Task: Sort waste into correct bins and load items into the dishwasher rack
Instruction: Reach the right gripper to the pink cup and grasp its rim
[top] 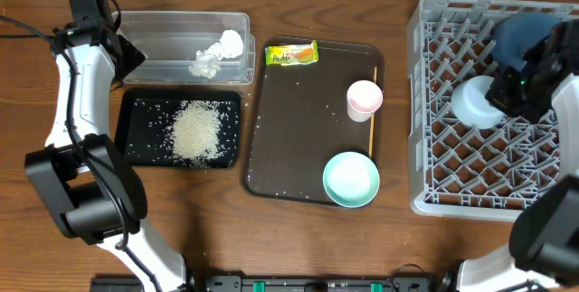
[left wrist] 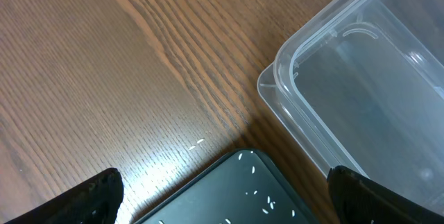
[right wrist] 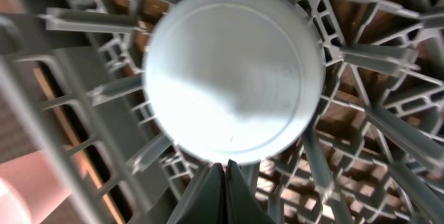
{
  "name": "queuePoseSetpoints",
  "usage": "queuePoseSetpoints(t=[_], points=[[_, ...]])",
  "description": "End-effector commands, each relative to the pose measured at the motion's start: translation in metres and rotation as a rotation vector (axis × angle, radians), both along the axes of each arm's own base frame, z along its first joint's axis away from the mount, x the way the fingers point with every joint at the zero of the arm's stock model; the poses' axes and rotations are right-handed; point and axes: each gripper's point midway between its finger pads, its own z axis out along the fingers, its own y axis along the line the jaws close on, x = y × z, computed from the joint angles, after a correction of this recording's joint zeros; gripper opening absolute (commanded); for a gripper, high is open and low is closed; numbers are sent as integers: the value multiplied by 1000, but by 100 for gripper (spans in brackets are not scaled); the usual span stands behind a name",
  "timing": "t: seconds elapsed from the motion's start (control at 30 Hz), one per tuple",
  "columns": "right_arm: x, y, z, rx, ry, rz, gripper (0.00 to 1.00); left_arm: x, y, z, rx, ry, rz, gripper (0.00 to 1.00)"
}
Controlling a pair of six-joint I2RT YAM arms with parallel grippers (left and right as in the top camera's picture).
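My right gripper is over the grey dishwasher rack, shut on nothing at the edge of an upturned pale blue bowl. The right wrist view shows the fingers closed on nothing beside that bowl. A dark blue plate stands in the rack behind. My left gripper is open and empty above the near corners of the clear tub and the black tray. Rice lies in the black tray and a tissue in the tub.
A brown serving tray holds the yellow-green wrapper, the pink-and-white cup, the orange stick and a second pale blue bowl. The left wrist view shows my open fingers, the tray corner with stray grains, and the tub.
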Motion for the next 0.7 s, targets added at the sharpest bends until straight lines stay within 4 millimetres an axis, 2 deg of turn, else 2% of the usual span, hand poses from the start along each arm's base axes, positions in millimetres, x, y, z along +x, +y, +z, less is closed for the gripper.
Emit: queuePoseSetpoints(t=[0.0, 0.03, 0.1, 0.17, 0.23, 0.33, 0.4, 0.47, 0.57, 0.67], points=[[1, 17, 41, 7, -119, 39, 1, -1, 1, -4, 0, 8, 12, 96], [3, 26, 54, 20, -167, 71, 1, -1, 1, -4, -1, 8, 12, 96], [8, 49, 78, 51, -267, 170, 10, -1, 1, -4, 0, 8, 12, 96], [12, 82, 104, 89, -379, 297, 50, -1, 1, -4, 0, 8, 12, 96], [17, 110, 122, 97, -453, 382, 75, -1, 1, -4, 0, 8, 12, 96], [21, 154, 132, 91, -510, 518, 77, -1, 1, -4, 0, 8, 12, 96], [21, 186, 129, 86, -513, 609, 77, -1, 1, -4, -1, 8, 12, 96], [19, 211, 120, 42, -489, 665, 77, -1, 1, -4, -1, 8, 12, 96], [24, 237, 103, -46, -455, 691, 77, -1, 1, -4, 0, 8, 12, 96], [25, 262, 84, -96, -421, 733, 73, -1, 1, -4, 0, 8, 12, 96]])
